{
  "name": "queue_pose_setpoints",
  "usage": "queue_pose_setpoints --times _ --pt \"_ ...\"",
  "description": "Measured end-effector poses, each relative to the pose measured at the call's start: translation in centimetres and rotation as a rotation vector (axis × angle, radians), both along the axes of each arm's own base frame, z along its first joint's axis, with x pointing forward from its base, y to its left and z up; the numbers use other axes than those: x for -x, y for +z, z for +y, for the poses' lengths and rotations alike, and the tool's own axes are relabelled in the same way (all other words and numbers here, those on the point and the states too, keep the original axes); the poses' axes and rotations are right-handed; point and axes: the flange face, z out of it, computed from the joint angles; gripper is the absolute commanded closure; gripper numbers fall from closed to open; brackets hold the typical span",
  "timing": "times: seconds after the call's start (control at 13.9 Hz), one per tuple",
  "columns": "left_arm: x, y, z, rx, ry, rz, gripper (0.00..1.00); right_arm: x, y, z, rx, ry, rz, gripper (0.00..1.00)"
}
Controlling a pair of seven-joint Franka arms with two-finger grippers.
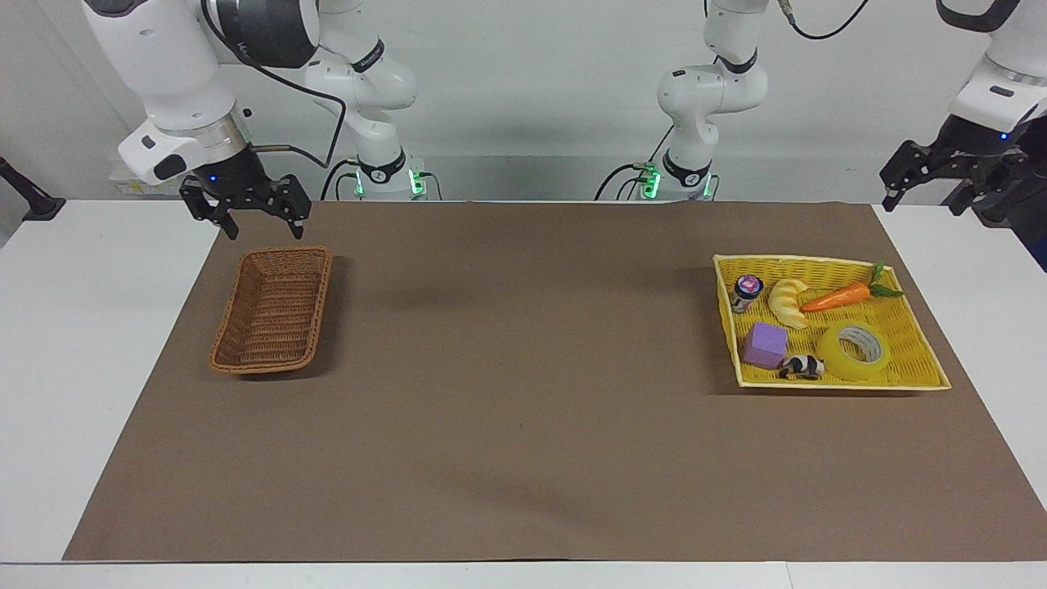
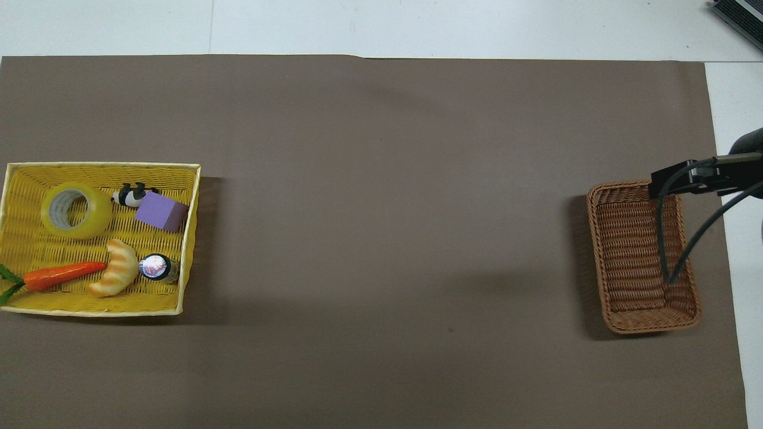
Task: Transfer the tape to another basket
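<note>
The tape [image 1: 855,352], a yellow translucent roll with a grey-white core, lies flat in the yellow woven tray [image 1: 920,372], at the tray's corner farthest from the robots; it also shows in the overhead view [image 2: 76,210]. The brown wicker basket [image 1: 225,335] stands empty at the right arm's end of the mat [image 2: 632,250]. My right gripper [image 1: 264,229] is open and empty, in the air over the basket's end farthest from the robots. My left gripper [image 1: 923,195] is open and empty, raised over the table's corner at the left arm's end, apart from the tray. It is out of the overhead view.
The yellow tray also holds an orange carrot [image 1: 834,298], a pale croissant toy [image 1: 787,303], a purple block [image 1: 766,343], a small jar [image 1: 746,293] and a black-and-white toy animal [image 1: 802,366]. A brown mat [image 1: 523,393] covers the table between tray and basket.
</note>
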Motion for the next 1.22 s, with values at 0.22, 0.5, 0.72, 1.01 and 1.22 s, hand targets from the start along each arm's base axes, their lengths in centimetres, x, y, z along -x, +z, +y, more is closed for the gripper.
queue_pose_setpoints --times 0.22,0.5,0.72,1.01,1.22 --pt "0.3 -4.5 3.2 0.020 -0.014 -0.012 0.00 0.0 0.0 0.0 0.000 0.000 0.000 0.00" --pt "0.5 -11.0 5.1 0.044 -0.011 -0.015 0.00 0.0 0.0 0.0 0.000 0.000 0.000 0.00" --pt "0.2 -15.4 4.9 0.044 -0.024 0.004 0.00 0.0 0.0 0.0 0.000 0.000 0.000 0.00" --pt "-1.6 -20.8 6.5 0.021 -0.036 -0.024 0.00 0.0 0.0 0.0 0.000 0.000 0.000 0.00" --pt "-3.1 -23.2 7.0 0.080 0.021 -0.058 0.00 0.0 0.0 0.0 0.000 0.000 0.000 0.00"
